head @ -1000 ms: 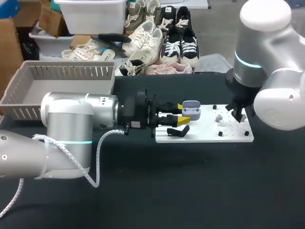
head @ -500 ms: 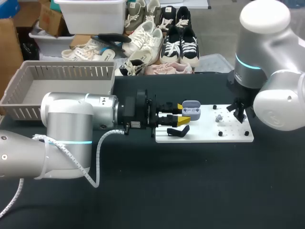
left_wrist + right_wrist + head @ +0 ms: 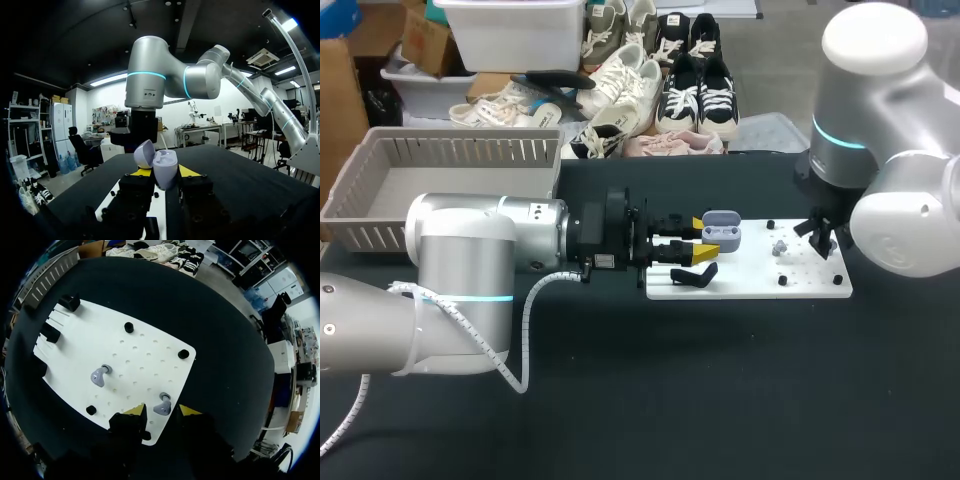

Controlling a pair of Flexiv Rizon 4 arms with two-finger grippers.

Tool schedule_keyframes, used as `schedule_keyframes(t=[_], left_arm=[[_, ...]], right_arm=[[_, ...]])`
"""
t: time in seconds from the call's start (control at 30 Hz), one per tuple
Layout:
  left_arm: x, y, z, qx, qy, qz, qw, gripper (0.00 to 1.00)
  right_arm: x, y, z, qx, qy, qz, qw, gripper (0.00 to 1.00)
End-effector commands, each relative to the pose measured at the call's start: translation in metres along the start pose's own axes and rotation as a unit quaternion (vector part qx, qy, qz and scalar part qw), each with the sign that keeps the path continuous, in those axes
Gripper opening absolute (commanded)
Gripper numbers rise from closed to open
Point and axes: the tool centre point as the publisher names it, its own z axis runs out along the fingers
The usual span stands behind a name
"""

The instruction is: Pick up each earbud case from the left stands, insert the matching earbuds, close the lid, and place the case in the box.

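Left wrist view: my left claw [image 3: 165, 172] clamps the open case [image 3: 163, 164]; my right claw [image 3: 161, 410], parted, hovers over an earbud [image 3: 163, 405] I should pinch next.

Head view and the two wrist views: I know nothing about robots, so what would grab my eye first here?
First, the lavender earbud case, lid open, clamped between the yellow-tipped fingers of the left gripper at the left end of the white board. Next, the right gripper hanging over the board's other end, fingers open, with one lavender earbud between its tips and a second earbud lying farther along the board.
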Motion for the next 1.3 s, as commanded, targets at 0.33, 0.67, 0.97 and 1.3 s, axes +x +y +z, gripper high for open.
schedule_keyframes(t=[0.33,0.67,0.97,1.3], left_arm=[[0.0,-0.001,0.0,-0.003,0.0,0.001,1.0,0.0],[0.0,-0.001,0.0,-0.003,0.0,0.001,1.0,0.0],[0.0,-0.001,0.0,-0.003,0.0,0.001,1.0,0.0],[0.0,-0.001,0.0,-0.003,0.0,0.001,1.0,0.0]], right_arm=[[-0.001,0.0,0.005,0.004,0.008,0.0,1.0,0.16],[0.0,0.0,0.006,0.004,0.01,0.0,1.0,0.0],[0.003,-0.001,-0.007,0.003,-0.007,-0.003,1.0,0.0],[0.013,-0.002,-0.036,0.009,-0.022,-0.003,1.0,0.0]])
